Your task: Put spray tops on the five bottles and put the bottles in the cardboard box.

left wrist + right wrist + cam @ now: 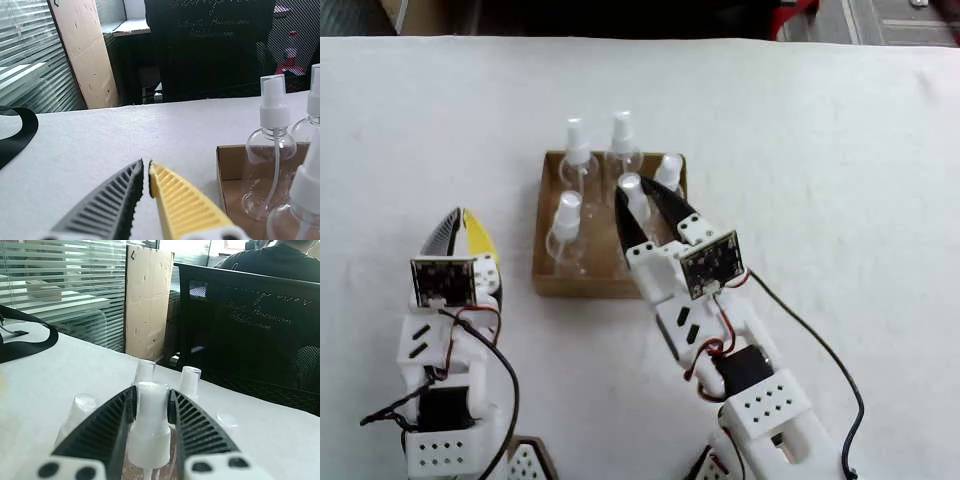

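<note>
Spray bottle (pixel 632 186) stands in the cardboard box (pixel 545 275), my right gripper (pixel 151 392) clamped on its top, likely setting it down; left gripper (pixel 146 170) rests shut and empty.

Slatted blinds (pixel 60 280) and a black mesh chair (pixel 250 325) stand behind.

A black strap (pixel 27 132) lies on the white table (pixel 820 150), a mesh chair (pixel 250 330) and cardboard panel (pixel 147 300) behind
</note>
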